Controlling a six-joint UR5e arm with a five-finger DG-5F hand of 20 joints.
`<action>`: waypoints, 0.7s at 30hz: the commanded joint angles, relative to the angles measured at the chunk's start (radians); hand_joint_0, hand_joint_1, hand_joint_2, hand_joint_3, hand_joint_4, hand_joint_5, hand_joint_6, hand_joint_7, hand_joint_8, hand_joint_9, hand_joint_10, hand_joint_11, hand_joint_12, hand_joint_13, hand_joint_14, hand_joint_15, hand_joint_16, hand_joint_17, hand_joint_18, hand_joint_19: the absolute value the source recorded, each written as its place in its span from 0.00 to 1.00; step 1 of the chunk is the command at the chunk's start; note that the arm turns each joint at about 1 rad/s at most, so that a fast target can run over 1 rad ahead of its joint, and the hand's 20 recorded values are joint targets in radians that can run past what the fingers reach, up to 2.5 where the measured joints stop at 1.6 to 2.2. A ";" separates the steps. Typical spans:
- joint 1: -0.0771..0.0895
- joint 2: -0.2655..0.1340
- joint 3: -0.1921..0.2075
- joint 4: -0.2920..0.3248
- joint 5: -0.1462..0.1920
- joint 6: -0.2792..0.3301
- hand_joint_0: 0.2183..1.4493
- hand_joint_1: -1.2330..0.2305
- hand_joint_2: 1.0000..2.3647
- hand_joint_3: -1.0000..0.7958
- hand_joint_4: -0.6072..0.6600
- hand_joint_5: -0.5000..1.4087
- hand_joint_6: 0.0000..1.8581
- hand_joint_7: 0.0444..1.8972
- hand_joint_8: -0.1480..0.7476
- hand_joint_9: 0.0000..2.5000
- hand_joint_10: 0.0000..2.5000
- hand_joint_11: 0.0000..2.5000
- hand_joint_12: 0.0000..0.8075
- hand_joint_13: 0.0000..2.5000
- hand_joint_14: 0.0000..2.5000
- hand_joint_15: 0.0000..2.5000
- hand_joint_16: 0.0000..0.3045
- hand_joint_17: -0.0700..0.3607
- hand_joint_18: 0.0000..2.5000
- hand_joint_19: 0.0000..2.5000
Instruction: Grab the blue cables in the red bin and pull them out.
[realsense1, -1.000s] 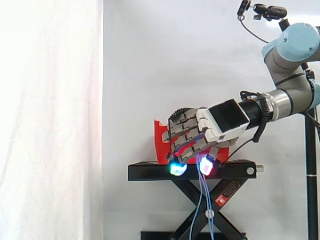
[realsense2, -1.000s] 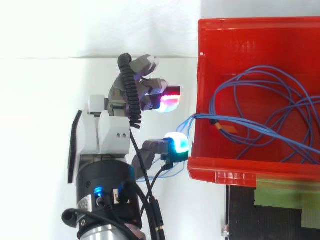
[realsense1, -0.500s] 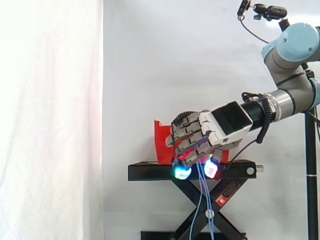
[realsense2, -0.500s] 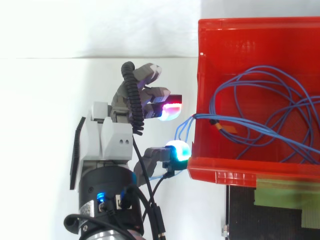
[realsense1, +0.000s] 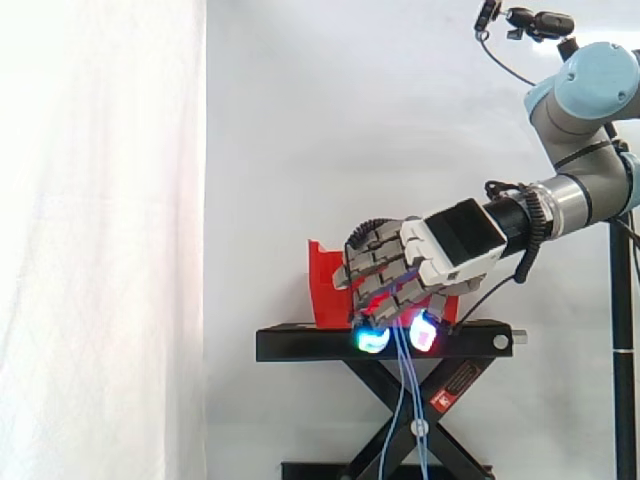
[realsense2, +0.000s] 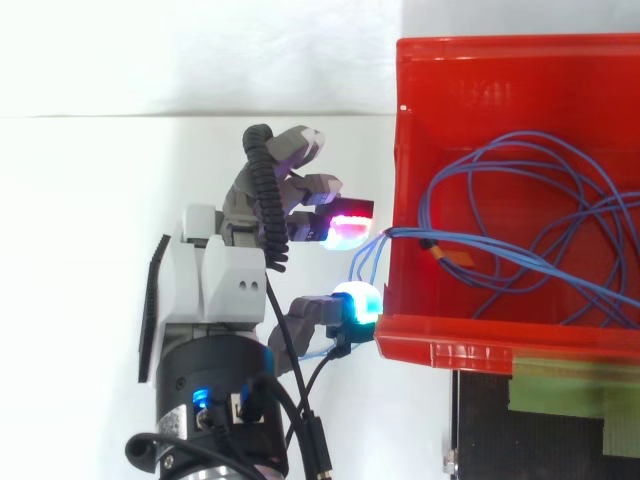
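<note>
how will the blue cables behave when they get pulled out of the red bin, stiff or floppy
Probably floppy: the blue cables lie in loose loops in the red bin and hang limp below the hand in the side view. Likely light, being thin. The crossing loops may snag or drag out together.

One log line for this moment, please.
hand: outside wall of red bin | blue cables: coiled in bin, strands hanging over wall past hand | grip: unclear

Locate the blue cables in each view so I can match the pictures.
Side view: blue cables hang below the hand, before the black stand.
Top view: looped inside the red bin at right, a bundle crossing its left wall.
Shared landmark: the red bin.
</note>
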 joint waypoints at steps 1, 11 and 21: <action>0.000 0.002 0.000 0.002 0.000 -0.001 0.50 0.17 0.00 0.00 0.57 0.71 0.00 0.39 0.44 0.32 0.01 0.24 0.43 0.23 0.01 0.14 0.15 0.41 0.19 0.17; 0.003 0.000 0.000 0.007 0.000 -0.001 0.50 0.16 0.00 0.00 0.57 0.72 0.04 0.42 0.44 0.32 0.01 0.25 0.43 0.23 0.01 0.14 0.15 0.41 0.20 0.17; 0.006 0.002 -0.052 0.096 0.000 -0.001 0.50 0.16 0.00 0.00 0.59 0.70 0.00 0.37 0.44 0.32 0.01 0.25 0.43 0.23 0.01 0.14 0.15 0.41 0.19 0.17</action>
